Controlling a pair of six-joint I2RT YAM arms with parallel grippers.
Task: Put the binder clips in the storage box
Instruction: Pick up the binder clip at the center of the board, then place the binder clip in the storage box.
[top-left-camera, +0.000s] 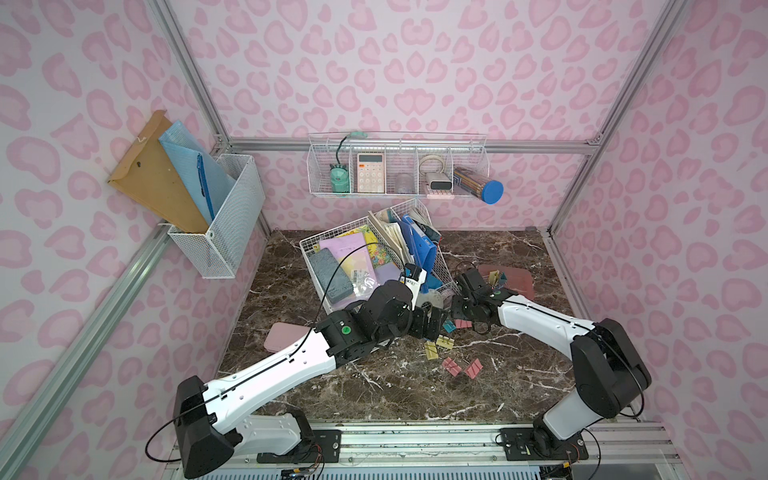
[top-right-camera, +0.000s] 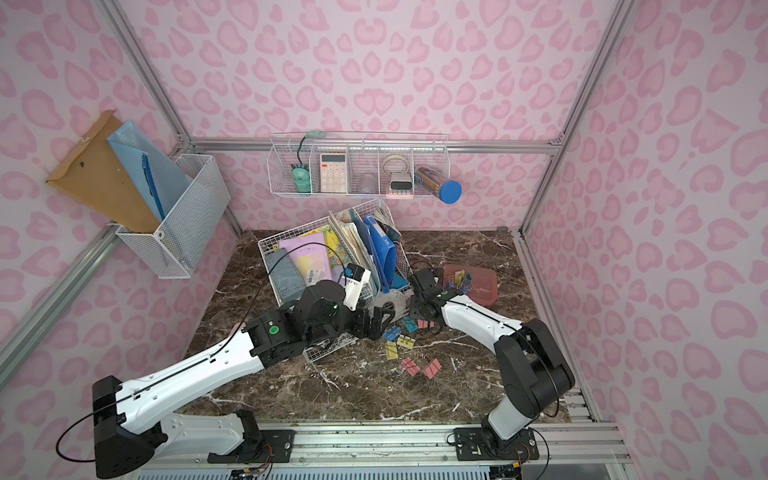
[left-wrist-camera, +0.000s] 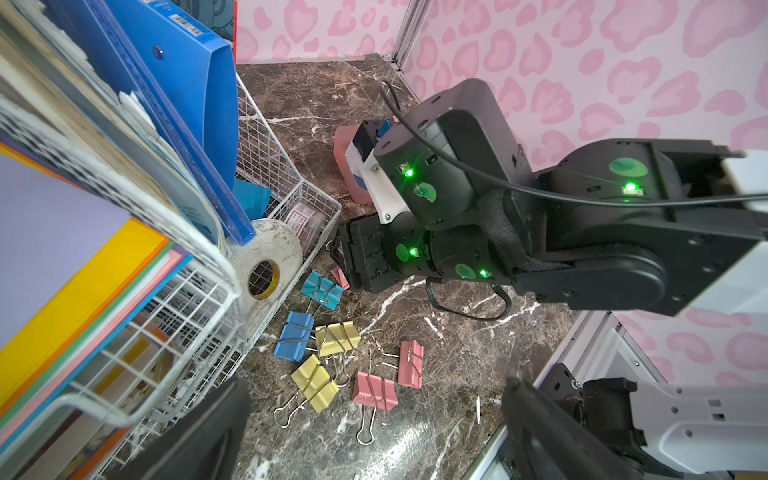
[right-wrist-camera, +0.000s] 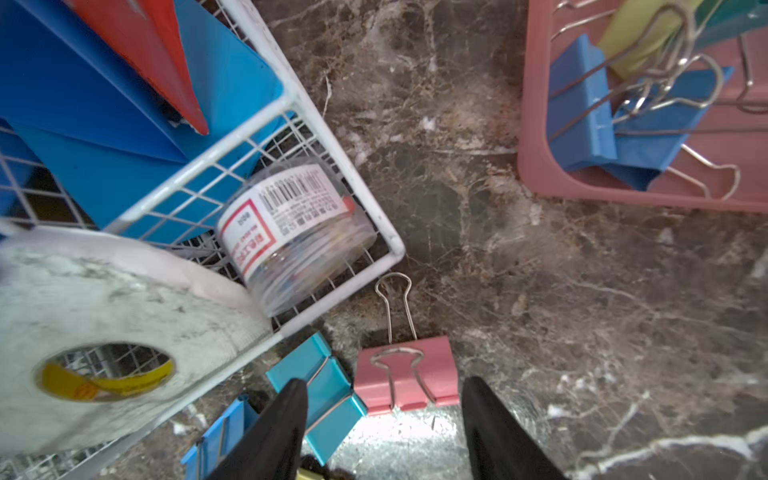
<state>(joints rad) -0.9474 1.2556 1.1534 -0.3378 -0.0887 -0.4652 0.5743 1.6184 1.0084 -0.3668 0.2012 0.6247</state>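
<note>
Pink, yellow, blue and teal binder clips (left-wrist-camera: 337, 338) lie scattered near the dusty-pink storage box (top-left-camera: 517, 281); several sit inside it.

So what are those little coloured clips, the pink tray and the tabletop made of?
The binder clips look like folded sheet metal with a matte pastel coating, their handles bare shiny wire. The storage box seems moulded plastic: dull pink, rounded corner, smooth rim. The table looks like polished brown marble, white-veined with glare, though possibly printed laminate.
</note>
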